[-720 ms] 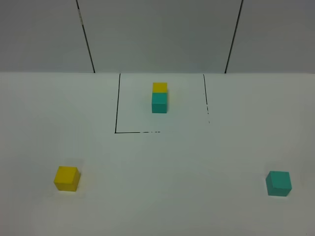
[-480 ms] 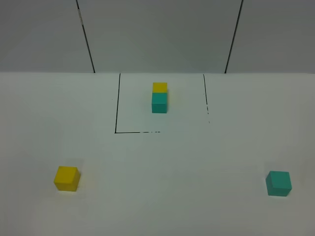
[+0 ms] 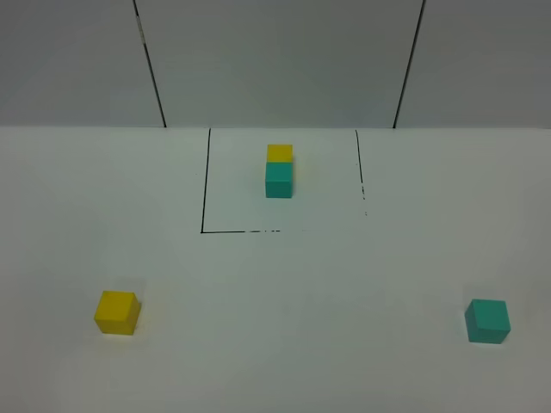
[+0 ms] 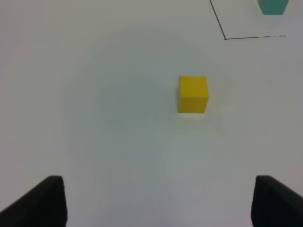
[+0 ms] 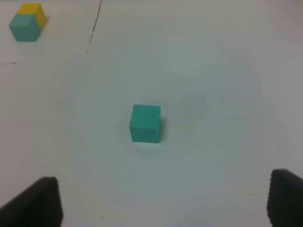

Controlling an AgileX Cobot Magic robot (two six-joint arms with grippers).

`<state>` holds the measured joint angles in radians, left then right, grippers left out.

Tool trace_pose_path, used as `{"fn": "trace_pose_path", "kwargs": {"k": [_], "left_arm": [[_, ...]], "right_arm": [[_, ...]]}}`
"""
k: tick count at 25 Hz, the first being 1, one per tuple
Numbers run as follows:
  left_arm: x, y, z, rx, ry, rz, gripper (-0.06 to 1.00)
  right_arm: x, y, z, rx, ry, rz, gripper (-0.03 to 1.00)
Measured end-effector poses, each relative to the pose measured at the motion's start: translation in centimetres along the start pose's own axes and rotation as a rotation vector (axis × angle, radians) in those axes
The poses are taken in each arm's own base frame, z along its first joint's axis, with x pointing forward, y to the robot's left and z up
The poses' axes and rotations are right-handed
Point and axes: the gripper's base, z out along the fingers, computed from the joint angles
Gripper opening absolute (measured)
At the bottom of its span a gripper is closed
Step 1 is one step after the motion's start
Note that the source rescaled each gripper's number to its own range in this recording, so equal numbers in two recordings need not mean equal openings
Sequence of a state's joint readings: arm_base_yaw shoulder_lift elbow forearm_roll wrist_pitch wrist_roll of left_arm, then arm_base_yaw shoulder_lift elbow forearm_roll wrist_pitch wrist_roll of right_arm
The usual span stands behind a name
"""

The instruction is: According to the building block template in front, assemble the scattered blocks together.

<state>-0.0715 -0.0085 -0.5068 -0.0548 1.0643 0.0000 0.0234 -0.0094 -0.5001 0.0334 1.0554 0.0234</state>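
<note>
The building block template [image 3: 279,168] stands at the back middle of the table, a yellow cube joined behind a teal cube inside a thin black outline [image 3: 205,189]. Of the scattered blocks, the yellow cube [image 3: 116,312] lies at the front left and the teal cube [image 3: 488,321] at the front right. In the left wrist view the yellow cube [image 4: 193,94] lies well ahead of my open left gripper [image 4: 161,203]. The right wrist view has the teal cube [image 5: 146,123] ahead of my open right gripper [image 5: 161,201]. Both grippers hold nothing, and neither appears in the exterior view.
The white table [image 3: 284,292] ends at a grey panelled wall [image 3: 275,60] just behind the outline. The template's teal cube [image 4: 273,5] shows at the edge of the left wrist view, and the whole template pair [image 5: 27,21] in the right wrist view.
</note>
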Motion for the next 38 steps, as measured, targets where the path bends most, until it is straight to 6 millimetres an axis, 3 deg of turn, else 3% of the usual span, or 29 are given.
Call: {"fn": "trace_pose_path", "kwargs": {"k": [9,17,28,31,32,33,38], "left_arm": [[-0.3,0.0,0.6,-0.001,0.042,-0.002,0.70],[-3.1,0.1,3.7,-0.007,0.162,-0.012,0.79],[-9.7,0.4,13.6,-0.019,0.488,-0.029,0.83],[-11.4,0.6,17.1,-0.022,0.563,-0.033,0.83],[-11.9,0.6,19.5,-0.019,0.617,-0.041,0.83],[-11.9,0.6,19.5,-0.019,0.617,-0.041,0.83],[-12.3,0.3,24.2,0.021,0.708,-0.084,0.83]], "right_arm": [[0.0,0.0,0.0,0.000,0.000,0.000,0.74],[0.0,0.0,0.0,0.000,0.000,0.000,0.74],[0.0,0.0,0.0,0.000,0.000,0.000,0.74],[0.0,0.0,0.0,0.000,0.000,0.000,0.74],[0.0,0.0,0.0,0.000,0.000,0.000,0.74],[0.0,0.0,0.0,0.000,0.000,0.000,0.74],[0.0,0.0,0.0,0.000,0.000,0.000,0.74]]}}
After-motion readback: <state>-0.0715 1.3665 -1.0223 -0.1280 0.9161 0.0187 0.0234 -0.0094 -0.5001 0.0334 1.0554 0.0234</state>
